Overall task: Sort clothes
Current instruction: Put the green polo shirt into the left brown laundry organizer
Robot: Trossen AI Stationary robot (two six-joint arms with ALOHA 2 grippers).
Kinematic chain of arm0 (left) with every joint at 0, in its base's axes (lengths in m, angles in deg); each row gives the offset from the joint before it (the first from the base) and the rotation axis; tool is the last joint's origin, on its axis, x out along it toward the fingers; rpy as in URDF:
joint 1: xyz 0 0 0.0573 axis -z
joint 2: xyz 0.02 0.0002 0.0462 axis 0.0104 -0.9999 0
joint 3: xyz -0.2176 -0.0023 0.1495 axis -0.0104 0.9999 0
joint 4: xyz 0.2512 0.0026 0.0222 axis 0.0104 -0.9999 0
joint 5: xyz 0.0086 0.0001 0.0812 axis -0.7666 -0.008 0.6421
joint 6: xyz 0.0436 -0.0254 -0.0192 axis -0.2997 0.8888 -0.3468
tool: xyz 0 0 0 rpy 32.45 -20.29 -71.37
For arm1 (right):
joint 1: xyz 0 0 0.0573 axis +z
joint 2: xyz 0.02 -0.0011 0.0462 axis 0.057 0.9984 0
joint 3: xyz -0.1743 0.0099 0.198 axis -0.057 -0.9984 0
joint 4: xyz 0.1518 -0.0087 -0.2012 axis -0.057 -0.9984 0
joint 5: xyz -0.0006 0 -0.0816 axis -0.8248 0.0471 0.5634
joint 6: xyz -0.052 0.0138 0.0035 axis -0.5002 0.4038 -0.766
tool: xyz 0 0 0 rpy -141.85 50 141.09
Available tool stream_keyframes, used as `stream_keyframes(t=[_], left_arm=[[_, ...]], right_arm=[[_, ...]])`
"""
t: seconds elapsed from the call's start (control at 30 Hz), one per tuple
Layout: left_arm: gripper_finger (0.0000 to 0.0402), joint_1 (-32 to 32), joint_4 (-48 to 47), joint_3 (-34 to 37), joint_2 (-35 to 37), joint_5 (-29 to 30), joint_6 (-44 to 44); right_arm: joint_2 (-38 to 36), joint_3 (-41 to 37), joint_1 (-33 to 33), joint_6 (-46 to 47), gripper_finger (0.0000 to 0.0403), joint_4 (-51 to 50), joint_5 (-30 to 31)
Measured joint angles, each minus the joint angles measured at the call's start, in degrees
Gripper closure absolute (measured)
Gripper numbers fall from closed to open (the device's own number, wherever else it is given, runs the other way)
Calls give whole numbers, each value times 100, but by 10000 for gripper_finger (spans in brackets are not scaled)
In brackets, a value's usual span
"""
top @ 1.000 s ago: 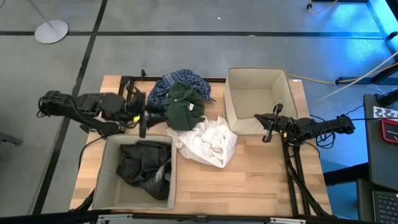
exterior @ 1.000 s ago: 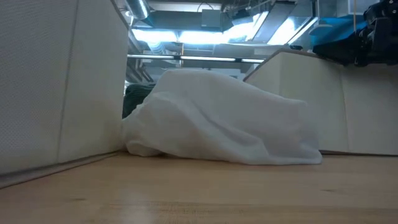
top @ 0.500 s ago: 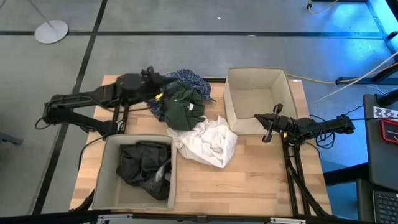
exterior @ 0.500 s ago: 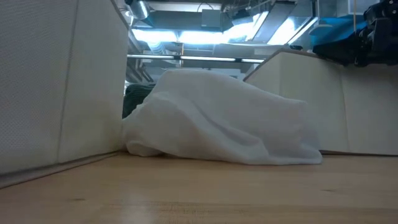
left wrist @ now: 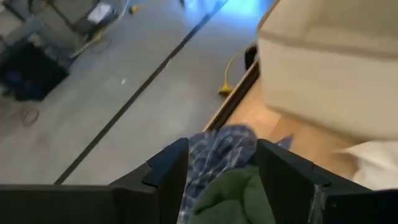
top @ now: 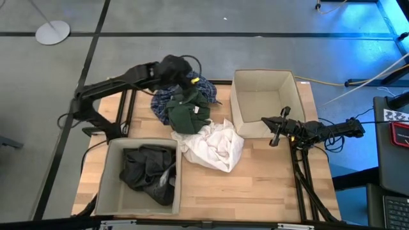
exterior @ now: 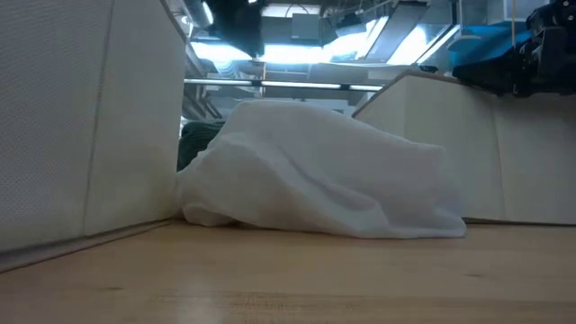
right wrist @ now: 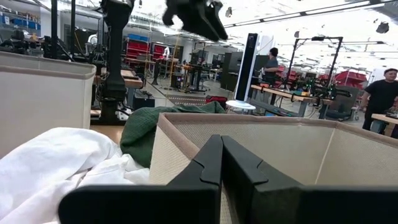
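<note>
A blue-and-white plaid shirt (top: 163, 99) lies at the table's far edge, with a dark green piece (top: 188, 114) on its near part. A white piece (top: 214, 145) lies heaped at the table's middle, against the green piece. A dark grey-black piece (top: 147, 172) lies in the near left bin (top: 107, 185). My left gripper (top: 184, 71) is open and hovers above the plaid shirt; its wrist view (left wrist: 221, 146) shows the plaid shirt and the green piece (left wrist: 236, 193) below the fingers. My right gripper (top: 275, 132) is shut and empty, beside the right bin's near wall.
A beige fabric bin (top: 265, 102) stands open at the far right, with nothing showing inside it. Bare wood lies between the two bins, near the front edge (top: 243, 191). Dark arm stands rise at the left and right table edges. People stand in the room beyond the table.
My left gripper has swung from beside the left bin's far wall toward the table's far edge and to the right, sinking a little as it went. It now hangs over the plaid shirt. The clothes lie as before.
</note>
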State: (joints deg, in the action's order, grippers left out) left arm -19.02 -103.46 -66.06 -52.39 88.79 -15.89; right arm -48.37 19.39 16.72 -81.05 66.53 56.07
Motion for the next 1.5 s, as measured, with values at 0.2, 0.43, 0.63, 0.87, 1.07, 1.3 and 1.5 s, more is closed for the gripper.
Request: stream_keyframes(t=[0.2, 0.43, 0.63, 0.87, 1.07, 1.3, 1.5], left_arm=[[221, -16, -801, 0, -593, -19, 94], [221, 7, -1591, 0, -1174, -63, 694], [221, 124, -1742, 0, -1322, -596, 755], [221, 269, -1746, 46, -1312, -622, 838], [221, 281, -1667, 395, -1315, -688, 933], [221, 273, -1576, 717, -1316, -1193, 1060], [221, 273, -1515, 728, -1333, -1221, 1059]], right_arm=[[-1, 0, 2, -1, 391, -58, -4], [0, 0, 2, -3, 391, -112, -8], [1, 0, 2, -2, 391, -126, -9], [1, 0, 2, 1, 391, -130, -9], [1, 0, 1, 10, 391, -133, -15], [1, -2, 2, 12, 391, -134, -17], [1, -2, 2, 12, 391, -134, -17]])
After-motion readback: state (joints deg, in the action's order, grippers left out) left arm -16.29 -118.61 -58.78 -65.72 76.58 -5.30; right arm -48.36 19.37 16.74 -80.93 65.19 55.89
